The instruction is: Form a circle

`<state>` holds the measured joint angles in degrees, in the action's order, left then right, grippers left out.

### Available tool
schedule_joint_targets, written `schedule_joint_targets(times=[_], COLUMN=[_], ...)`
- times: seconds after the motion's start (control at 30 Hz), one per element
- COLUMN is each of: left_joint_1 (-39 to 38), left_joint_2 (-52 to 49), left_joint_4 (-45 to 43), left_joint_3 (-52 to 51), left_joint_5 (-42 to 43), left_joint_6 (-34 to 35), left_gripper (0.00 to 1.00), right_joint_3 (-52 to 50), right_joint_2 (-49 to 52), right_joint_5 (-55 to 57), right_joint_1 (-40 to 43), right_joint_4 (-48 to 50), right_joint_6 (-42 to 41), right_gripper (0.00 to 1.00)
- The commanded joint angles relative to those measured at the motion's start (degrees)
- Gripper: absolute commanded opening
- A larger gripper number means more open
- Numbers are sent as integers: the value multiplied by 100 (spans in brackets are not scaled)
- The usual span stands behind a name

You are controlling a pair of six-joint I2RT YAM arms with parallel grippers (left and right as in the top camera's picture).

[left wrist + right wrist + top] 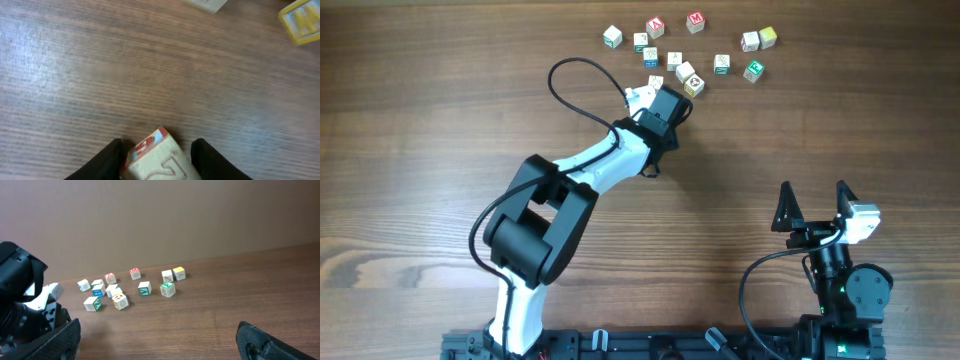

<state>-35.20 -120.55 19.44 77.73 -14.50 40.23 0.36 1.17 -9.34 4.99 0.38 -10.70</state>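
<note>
Overhead, left-wrist and right-wrist views of a wooden desk (pixel 430 120) carrying small wooden alphabet cubes (pixel 722 64), which lie as an irregular scatter along the middle of the far edge. The left arm (pixel 590 165) reaches diagonally from the near edge towards this scatter, and the left gripper (pixel 653 90) meets the scatter at its near left side. In the left-wrist view its black fingers (pixel 111 159) stand narrow, closely flanking one pale cube (pixel 157 159) with a red and blue top face. Whether the fingers press on the pale cube or merely bracket it cannot be told. Immediately right of the left gripper, three cubes (pixel 685 72) lie touching in a short diagonal row, the tightest group on the desk. Further right sits a green-faced cube (pixel 753 70) with a white letter. Two side-by-side cubes (pixel 751 40) lie beyond the green-faced cube, nearer the far edge. Two red-topped cubes (pixel 696 21) lie closest to the far edge. The right gripper (pixel 814 195) rests near the near right corner, well apart from every cube. Its jaws are spread wide and hold nothing, and its two fingertips (pixel 60 340) frame the right-wrist view.
</note>
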Motion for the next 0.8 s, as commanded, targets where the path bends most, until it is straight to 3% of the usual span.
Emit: schedule_joint_targets(times=[0.0,0.27,0.37,0.43,0.47,0.6,0.77], left_joint_1=[15,15,15,17,17,70,232], left_joint_2=[-192,-133,-39,155,284,1235,2822], left_joint_4=[48,-66,-127,-120,-96,240,1298], left_joint_3=[-66,-61,-59,-59,-59,-59,-59], left_joint_5=[-37,-37,-37,-39,-39,-181,-1152], left_joint_6=[50,52,50,-127,-280,-868,-1047], left_gripper=[47,62,78,96,100,100,100], right_joint_3=[-7,-7,-7,-7,-7,-7,-7], right_joint_2=[-15,-15,-15,-15,-15,-15,-15], right_joint_5=[50,52,50,52,52,50,50], right_joint_1=[33,33,33,33,33,33,33], right_joint_4=[20,20,20,20,20,20,20], right_joint_6=[-66,-66,-66,-66,-68,-66,-66], right_gripper=[100,100,100,100,100,100,100])
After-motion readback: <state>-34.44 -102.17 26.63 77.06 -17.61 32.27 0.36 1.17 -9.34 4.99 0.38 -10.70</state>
